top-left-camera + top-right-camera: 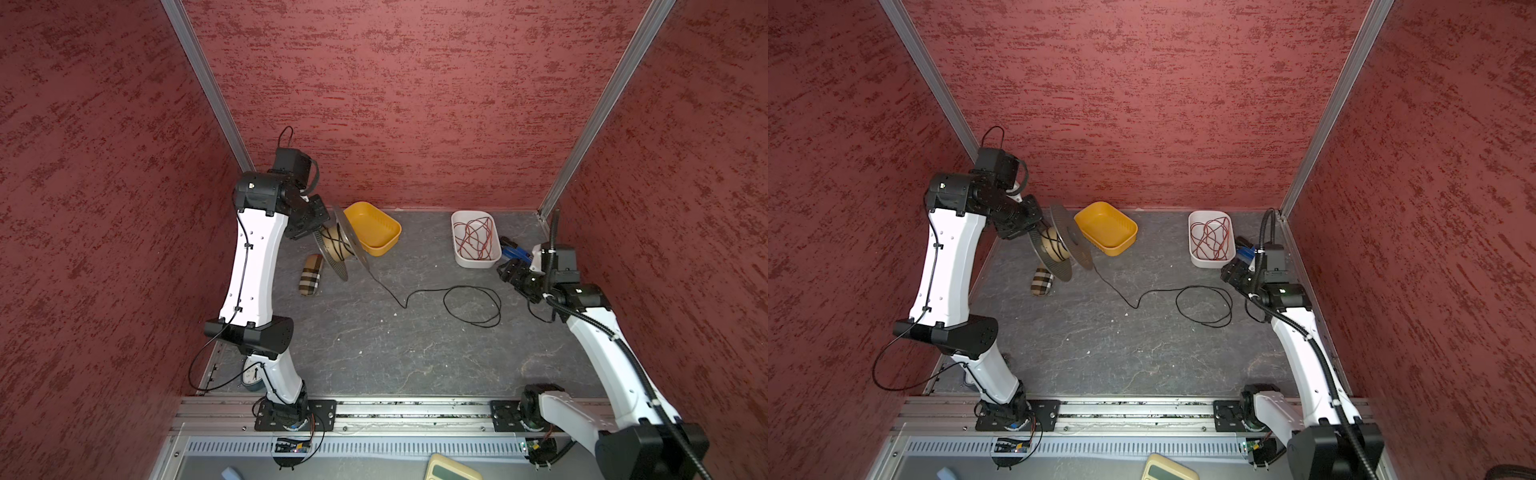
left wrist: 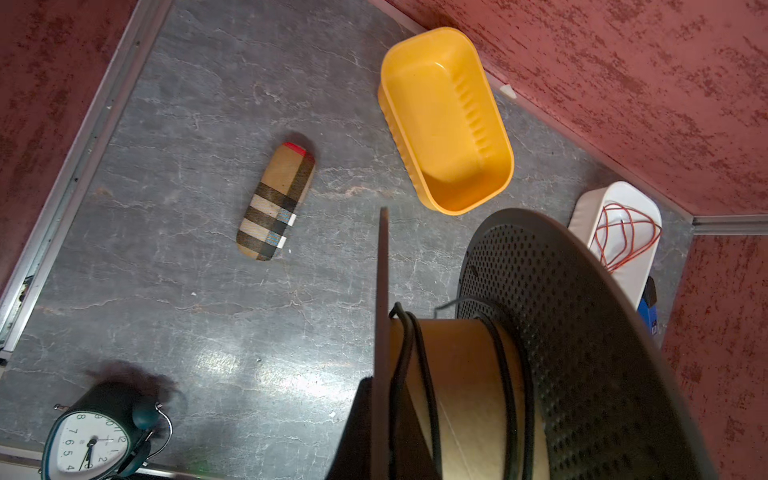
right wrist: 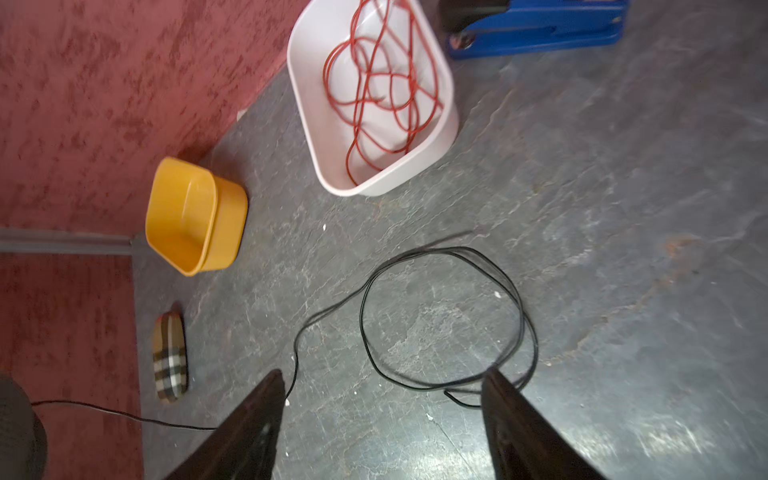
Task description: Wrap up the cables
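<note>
The grey spool (image 1: 338, 245) (image 1: 1059, 245) hangs tilted above the table at the back left, and my left gripper (image 1: 320, 232) (image 1: 1034, 230) is shut on its near flange. In the left wrist view the fingers of that gripper (image 2: 384, 390) clamp the flange edge, with a few turns of the black cable (image 2: 505, 374) on the tan core. From the spool the cable (image 1: 386, 289) (image 1: 1117, 289) drops to the table and ends in a loose loop (image 3: 361, 307) at mid right. My right gripper (image 1: 509, 270) (image 1: 1229, 272) (image 3: 385, 371) hovers open just right of the loop, holding nothing.
A yellow tub (image 1: 374, 228) stands behind the spool. A white tub (image 1: 478, 265) with red-and-brown wires sits at the back right, and a blue tool (image 1: 513, 249) lies beside it. A plaid case (image 1: 311, 276) lies under the spool. A clock (image 2: 89, 440) stands by the left arm's base.
</note>
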Available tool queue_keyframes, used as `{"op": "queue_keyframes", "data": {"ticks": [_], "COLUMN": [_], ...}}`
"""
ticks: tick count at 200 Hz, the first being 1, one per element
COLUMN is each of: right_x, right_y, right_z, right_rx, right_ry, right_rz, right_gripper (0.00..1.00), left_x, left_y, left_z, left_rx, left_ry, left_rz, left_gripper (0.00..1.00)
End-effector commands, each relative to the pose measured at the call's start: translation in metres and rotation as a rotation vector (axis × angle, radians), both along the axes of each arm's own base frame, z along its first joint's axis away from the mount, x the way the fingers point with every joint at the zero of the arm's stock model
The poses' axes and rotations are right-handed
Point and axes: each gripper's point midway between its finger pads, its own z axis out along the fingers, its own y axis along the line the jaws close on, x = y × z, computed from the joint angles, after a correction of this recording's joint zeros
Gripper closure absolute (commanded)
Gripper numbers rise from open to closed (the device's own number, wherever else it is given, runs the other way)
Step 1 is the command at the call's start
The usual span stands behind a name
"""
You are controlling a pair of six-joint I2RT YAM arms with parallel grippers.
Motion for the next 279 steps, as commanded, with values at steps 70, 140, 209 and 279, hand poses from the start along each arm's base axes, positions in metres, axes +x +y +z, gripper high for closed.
{"op": "queue_keyframes", "data": {"ticks": [70, 140, 209, 279], "right_x": [0.016, 0.014, 0.033, 0.056], "right_y": [0.120, 0.177, 0.187, 0.217], "right_z": [0.031, -0.003, -0.042, -0.077], "right_rx": [0.131, 0.112, 0.047, 0.054], "right_ry": [-0.395, -0.405, -0.364, -0.340], "right_rz": [0.562, 0.870, 0.895, 0.958], "right_gripper": [0.14, 0.12, 0.12, 0.13], "left_x": [0.004, 0.008, 0.004, 0.001], "left_y": [-0.027, -0.044, -0.056, -0.072], "left_z": [-0.001, -0.014, -0.012, -0.005], "left_rx": [-0.056, -0.086, -0.135, -0.199], "left_ry": [0.002, 0.044, 0.046, 0.030], "left_rz": [-0.081, -0.165, -0.233, -0.283], "left_gripper": [1.00, 1.00, 1.00, 1.00]}}
